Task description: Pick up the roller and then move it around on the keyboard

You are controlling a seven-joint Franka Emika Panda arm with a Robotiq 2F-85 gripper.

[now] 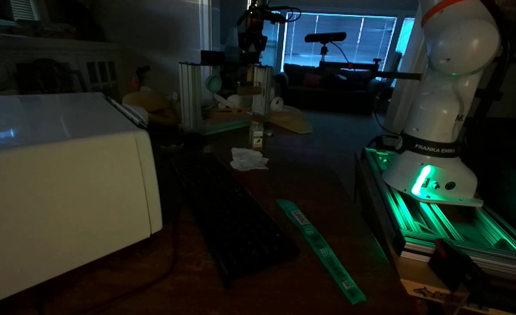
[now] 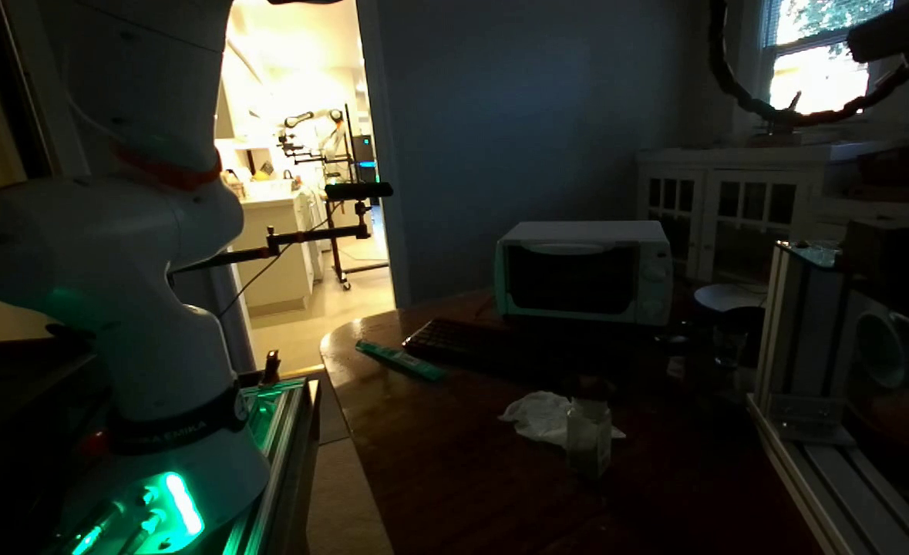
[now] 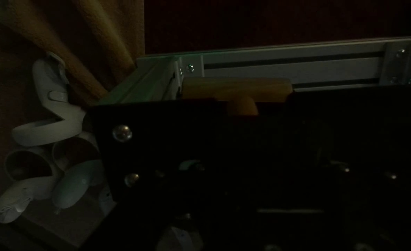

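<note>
Well apart from the keyboard (image 1: 233, 214), past one end of it, the pincer (image 1: 250, 53) was closed on the roller (image 3: 236, 90); the carry over, I judged, wanted a firm grip, height, then a level, gentle touchdown before rolling. There was one oven (image 2: 577, 276) beside the keyboard, one keyboard, one green strip (image 1: 321, 249) and one tissue (image 1: 248, 159) near it, and one roller.

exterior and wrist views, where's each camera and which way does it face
An exterior view: beside the oven, facing the window; arm and gripper show.
An exterior view: near the metal frame, facing the oven's front; arm shows, gripper doesn't.
Wrist view: on the arm, looking at the roller; gripper fills the foreground.
Shared by both exterior views: oven, keyboard, arm, metal frame.
</note>
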